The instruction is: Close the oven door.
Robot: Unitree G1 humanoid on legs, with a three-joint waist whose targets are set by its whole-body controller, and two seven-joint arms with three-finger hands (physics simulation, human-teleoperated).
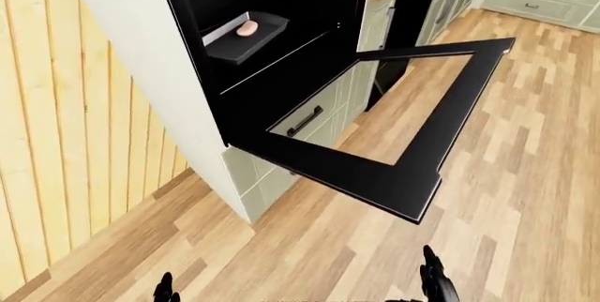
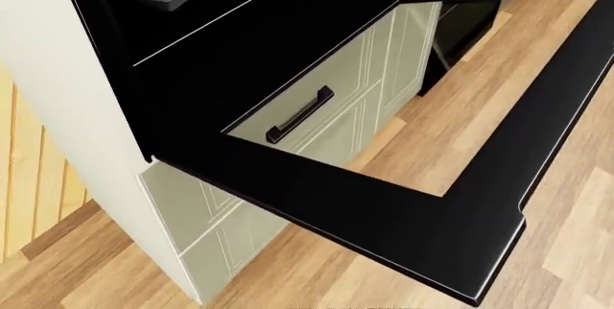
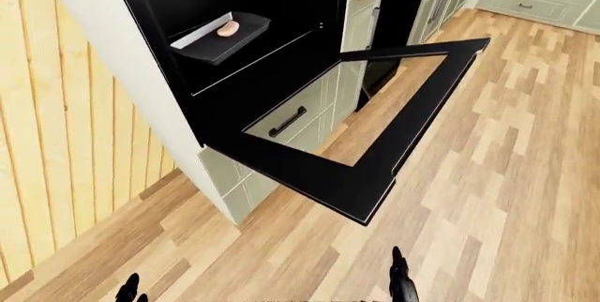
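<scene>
A wood-floored kitchen holds a tall cabinet whose oven door hangs flat open, exposing a baking tray with pink food, while each robot hand, left and right, waits low, grip indiscernible.

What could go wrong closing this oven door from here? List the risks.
1. Both hands, left hand and right hand, sit low at the left-eye view's bottom edge, well short of the oven door; a blind upward reach may miss its edge.
2. The tray holding a pink item appears to jut from the cavity; the closing door might strike it.
</scene>
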